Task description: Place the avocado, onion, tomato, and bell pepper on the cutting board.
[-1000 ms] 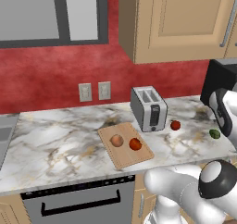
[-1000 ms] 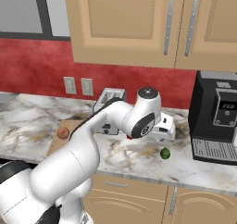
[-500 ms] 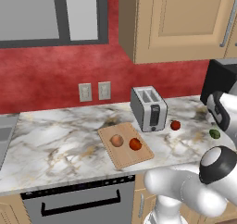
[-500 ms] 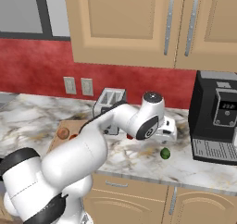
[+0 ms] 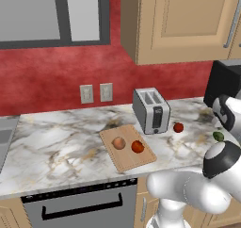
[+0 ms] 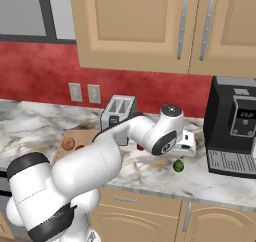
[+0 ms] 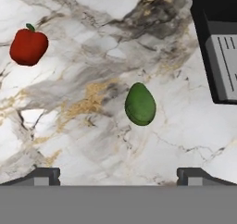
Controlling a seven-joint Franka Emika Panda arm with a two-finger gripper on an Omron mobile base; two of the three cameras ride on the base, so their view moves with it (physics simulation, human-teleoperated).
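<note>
The wooden cutting board (image 5: 123, 164) lies left of the toaster and carries the pale onion (image 5: 118, 142) and the orange-red tomato (image 5: 137, 147). To the toaster's right, the deep-red bell pepper (image 5: 178, 127) rests on the marble; it also sits at the upper left of the hand view (image 7: 28, 46). The green avocado (image 7: 140, 104) lies on the counter near the coffee machine, also seen from both bases (image 5: 218, 136) (image 6: 178, 165). My gripper (image 7: 119, 177) hovers well above the counter, short of the avocado, open, with nothing between its tips.
A silver toaster (image 5: 151, 110) stands behind the board. The black coffee machine (image 6: 235, 126) stands close to the right of the avocado, its base (image 7: 217, 47) near the hand. The counter's front edge (image 6: 190, 191) runs just before the avocado.
The hand has shifted slightly lower and to the right. The jaws have stayed open. No produce has moved.
</note>
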